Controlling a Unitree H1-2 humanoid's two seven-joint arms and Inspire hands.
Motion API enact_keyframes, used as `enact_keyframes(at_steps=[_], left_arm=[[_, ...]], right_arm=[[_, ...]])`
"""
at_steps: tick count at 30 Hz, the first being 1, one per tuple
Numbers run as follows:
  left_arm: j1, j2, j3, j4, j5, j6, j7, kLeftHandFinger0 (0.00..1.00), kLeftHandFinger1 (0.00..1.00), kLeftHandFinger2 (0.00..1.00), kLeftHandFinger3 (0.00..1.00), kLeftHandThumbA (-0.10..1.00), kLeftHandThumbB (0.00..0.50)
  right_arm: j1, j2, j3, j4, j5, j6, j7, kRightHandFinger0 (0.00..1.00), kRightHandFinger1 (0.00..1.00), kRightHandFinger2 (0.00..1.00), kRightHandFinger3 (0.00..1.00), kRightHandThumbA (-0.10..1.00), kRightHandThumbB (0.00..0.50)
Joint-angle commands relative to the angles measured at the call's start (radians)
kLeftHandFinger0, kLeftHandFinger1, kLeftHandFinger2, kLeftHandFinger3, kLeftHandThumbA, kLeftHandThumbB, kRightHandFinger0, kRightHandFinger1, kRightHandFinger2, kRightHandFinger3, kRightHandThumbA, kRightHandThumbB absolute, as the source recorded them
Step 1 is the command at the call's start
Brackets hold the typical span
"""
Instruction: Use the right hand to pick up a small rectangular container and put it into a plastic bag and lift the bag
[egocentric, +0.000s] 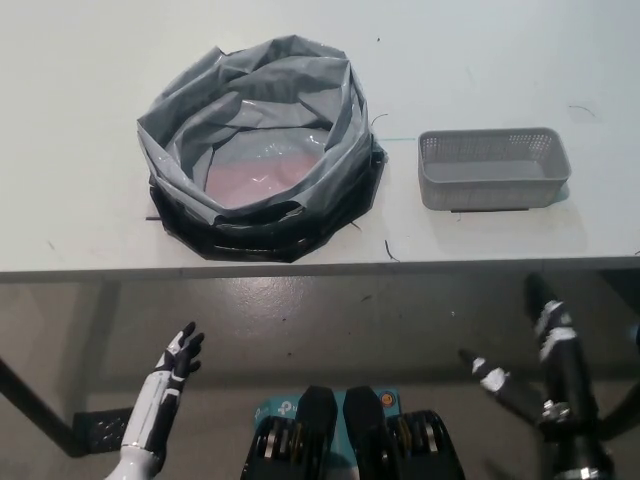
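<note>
A small grey rectangular basket (493, 168) with perforated walls sits on the white table (80, 220) at the right. To its left a grey plastic bag (255, 140) stands wide open over a black round holder, with a pinkish bottom showing inside. My black right hand (535, 370) hangs below the table's front edge at the lower right, fingers spread, holding nothing, well short of the basket. My white left hand (175, 365) rests low at the lower left, also open and below the table edge.
The table's front edge (320, 270) runs across the middle of the picture, with the floor below it. A thin blue-green line is marked on the tabletop between bag and basket.
</note>
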Motion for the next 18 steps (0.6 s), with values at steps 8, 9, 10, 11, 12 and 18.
enact_keyframes(at_steps=[8,9,10,11,12,18], left_arm=[[-0.021,-0.004,-0.033,-0.039,-0.004,-0.062,-0.037,1.0,1.0,1.0,1.0,1.0,0.213],[-0.022,-0.005,-0.034,-0.039,-0.005,-0.061,-0.037,1.0,1.0,1.0,1.0,1.0,0.22],[-0.024,-0.005,-0.033,-0.04,-0.007,-0.059,-0.039,1.0,1.0,1.0,1.0,1.0,0.217],[-0.025,-0.006,-0.033,-0.042,-0.008,-0.057,-0.04,1.0,1.0,1.0,1.0,1.0,0.218],[-0.022,-0.005,-0.032,-0.052,-0.009,-0.049,-0.041,1.0,1.0,1.0,1.0,1.0,0.225],[-0.002,-0.002,-0.037,-0.051,0.018,-0.061,-0.034,1.0,1.0,1.0,1.0,1.0,0.24]], right_arm=[[-0.301,-0.32,-0.096,-0.467,-0.093,0.445,0.156,1.0,1.0,1.0,1.0,0.92,0.369],[-0.324,-0.345,-0.093,-0.474,-0.085,0.475,0.172,1.0,1.0,1.0,1.0,0.91,0.356],[-0.373,-0.397,-0.085,-0.479,-0.078,0.533,0.212,1.0,1.0,1.0,1.0,0.93,0.359],[-0.394,-0.421,-0.077,-0.478,-0.081,0.559,0.23,1.0,1.0,1.0,1.0,0.94,0.36],[-0.437,-0.457,-0.063,-0.464,-0.068,0.586,0.26,1.0,1.0,1.0,1.0,0.92,0.342],[-0.762,-0.653,0.142,-0.21,-0.151,0.686,0.527,1.0,1.0,1.0,1.0,1.0,0.405]])
